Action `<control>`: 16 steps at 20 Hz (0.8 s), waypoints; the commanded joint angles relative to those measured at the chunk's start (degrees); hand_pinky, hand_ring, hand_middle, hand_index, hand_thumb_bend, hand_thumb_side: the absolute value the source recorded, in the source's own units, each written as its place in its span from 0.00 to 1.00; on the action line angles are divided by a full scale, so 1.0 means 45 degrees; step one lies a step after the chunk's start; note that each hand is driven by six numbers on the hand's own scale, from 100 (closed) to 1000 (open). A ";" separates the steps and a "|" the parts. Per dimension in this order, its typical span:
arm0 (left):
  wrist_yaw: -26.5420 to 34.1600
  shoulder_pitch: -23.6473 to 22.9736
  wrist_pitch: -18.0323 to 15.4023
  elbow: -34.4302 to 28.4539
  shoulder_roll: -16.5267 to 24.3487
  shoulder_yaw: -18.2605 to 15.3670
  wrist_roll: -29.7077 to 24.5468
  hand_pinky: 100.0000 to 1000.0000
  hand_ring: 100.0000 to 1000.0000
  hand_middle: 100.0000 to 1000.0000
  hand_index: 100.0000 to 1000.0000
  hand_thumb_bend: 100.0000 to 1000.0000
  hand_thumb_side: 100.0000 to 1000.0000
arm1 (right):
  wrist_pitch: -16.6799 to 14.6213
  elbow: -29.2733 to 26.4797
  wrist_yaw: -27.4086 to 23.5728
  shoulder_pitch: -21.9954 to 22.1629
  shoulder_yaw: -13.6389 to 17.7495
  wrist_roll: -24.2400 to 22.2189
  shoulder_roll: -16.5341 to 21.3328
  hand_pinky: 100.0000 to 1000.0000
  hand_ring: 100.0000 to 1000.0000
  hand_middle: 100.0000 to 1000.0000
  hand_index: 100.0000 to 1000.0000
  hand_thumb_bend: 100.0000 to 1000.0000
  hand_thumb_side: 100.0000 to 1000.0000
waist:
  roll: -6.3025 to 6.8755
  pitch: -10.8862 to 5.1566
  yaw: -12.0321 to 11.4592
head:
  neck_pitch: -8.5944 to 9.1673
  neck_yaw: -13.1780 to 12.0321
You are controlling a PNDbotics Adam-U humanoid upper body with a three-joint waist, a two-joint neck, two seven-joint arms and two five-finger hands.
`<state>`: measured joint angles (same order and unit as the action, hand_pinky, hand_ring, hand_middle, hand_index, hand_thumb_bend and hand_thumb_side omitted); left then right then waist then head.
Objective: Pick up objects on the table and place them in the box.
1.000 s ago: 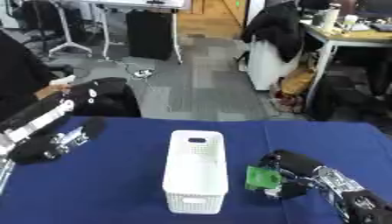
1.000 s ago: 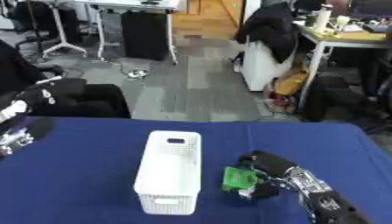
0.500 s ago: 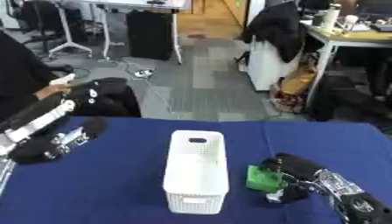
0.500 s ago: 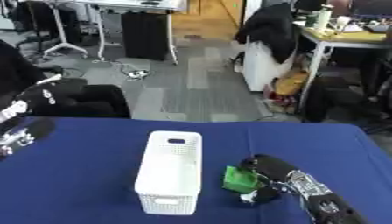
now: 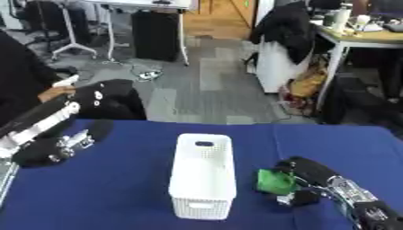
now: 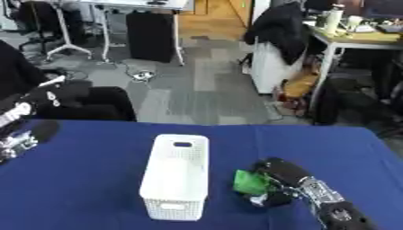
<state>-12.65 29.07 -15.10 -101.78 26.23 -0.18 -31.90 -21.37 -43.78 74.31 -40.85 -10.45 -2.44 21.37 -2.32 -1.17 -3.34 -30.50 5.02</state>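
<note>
**Green object gripped beside the box, not yet lifted in**

Compared with a second ago, the right hand (image 5: 308,173) has closed further round the green object (image 5: 274,181), which sits a little nearer the box (image 5: 203,175); the left hand (image 5: 63,144) shows no clear change.

Progress. As far as the views show, the white perforated box holds nothing; its interior is only partly visible. The green object, the only loose item visible on the blue counter (image 5: 110,197), lies just beside the box's right wall, at about 3 o'clock from it. The right hand reaches in from 4 o'clock, fingers curled over the object and pinching it. Judged from this, the pick is underway; the lift, the carry over the rim and the release remain.

Orientation. The box's long axis runs from 12 to 6 o'clock, handle slot at the far end. The green object is a rectangular block, its long axis running roughly left to right.

Idle hand. At the left edge, the left hand is held above the counter; whether its fingers are spread or curled cannot be told.
</note>
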 commanded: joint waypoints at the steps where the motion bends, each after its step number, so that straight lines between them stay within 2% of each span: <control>1: 0.0052 0.0188 -0.0034 -0.0141 0.0225 -0.0008 -0.0014 0.83 0.96 1.00 0.99 0.04 1.00 | 0.0192 -0.0626 -0.0103 -0.0292 0.0063 0.0053 0.0435 0.98 0.80 0.86 0.90 0.48 1.00 | 0.0028 -0.0122 0.0003 | -0.0054 -0.0084; 7: 0.0053 0.0190 -0.0039 -0.0142 0.0227 -0.0003 -0.0022 0.83 0.96 1.00 0.99 0.04 1.00 | 0.0098 -0.0435 -0.0011 -0.0256 -0.0031 -0.0167 0.0404 1.00 0.82 0.88 0.91 0.49 1.00 | 0.0035 -0.0108 0.0000 | -0.0051 -0.0095; 16: 0.0047 0.0187 -0.0060 -0.0142 0.0222 0.0004 -0.0065 0.83 0.96 1.00 0.99 0.03 1.00 | -0.0391 0.0584 0.0230 -0.0340 0.0284 -0.0557 0.0256 1.00 0.82 0.88 0.91 0.49 1.00 | 0.0043 -0.0102 -0.0004 | -0.0050 -0.0115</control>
<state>-12.65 29.05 -15.29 -101.78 26.23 -0.16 -32.11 -22.83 -41.12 75.05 -40.97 -9.75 -4.83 21.49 -2.30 -1.16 -3.34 -30.87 5.00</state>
